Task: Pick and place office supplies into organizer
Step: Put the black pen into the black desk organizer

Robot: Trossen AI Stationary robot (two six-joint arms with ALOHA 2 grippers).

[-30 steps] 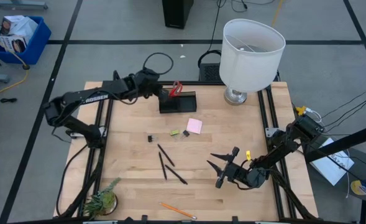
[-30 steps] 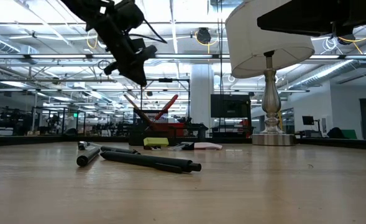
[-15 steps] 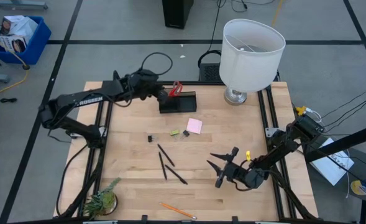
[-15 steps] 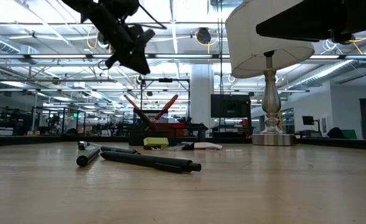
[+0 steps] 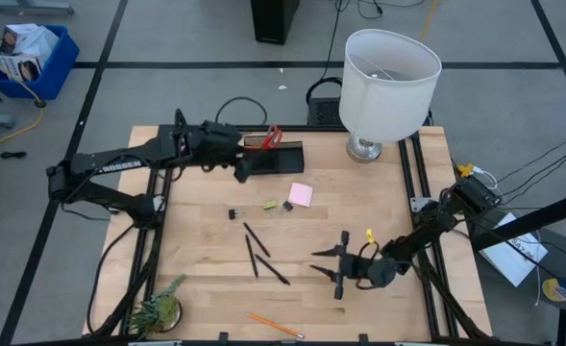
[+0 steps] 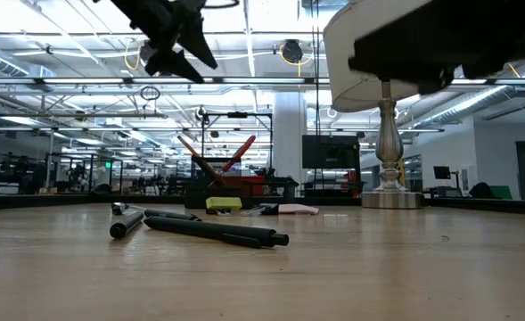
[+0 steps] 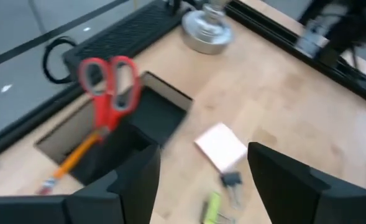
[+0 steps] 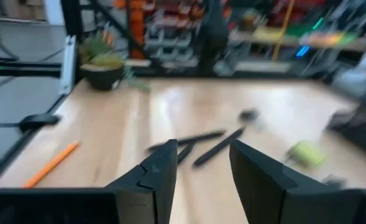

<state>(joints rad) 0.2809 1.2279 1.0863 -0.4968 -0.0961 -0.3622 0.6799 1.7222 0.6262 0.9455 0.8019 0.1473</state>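
The black organizer [image 5: 275,157] stands at the table's far middle; red-handled scissors [image 7: 108,84] and an orange pencil [image 7: 77,155] stick up out of it. My left gripper [image 7: 201,155] hangs open above the table just left of it, holding nothing. On the wood lie a pink sticky-note pad [image 5: 300,194], a yellow-green binder clip, tiny black clips [image 5: 233,212], three black pens [image 5: 258,252] and an orange pencil [image 5: 273,325]. My right gripper [image 5: 328,268] is open and low, right of the pens, pointing at them [image 8: 201,142].
A white-shaded lamp [image 5: 390,82] stands at the far right corner. A small green plant [image 5: 158,309] sits at the near left corner. Bare wood lies between the pens and my right gripper and along the near right side.
My left gripper has risen and drawn back from the organizer toward the table's left and near side, and it has opened. My right gripper has rolled at the wrist and shifted a little toward the pens. The supplies lie where they were.
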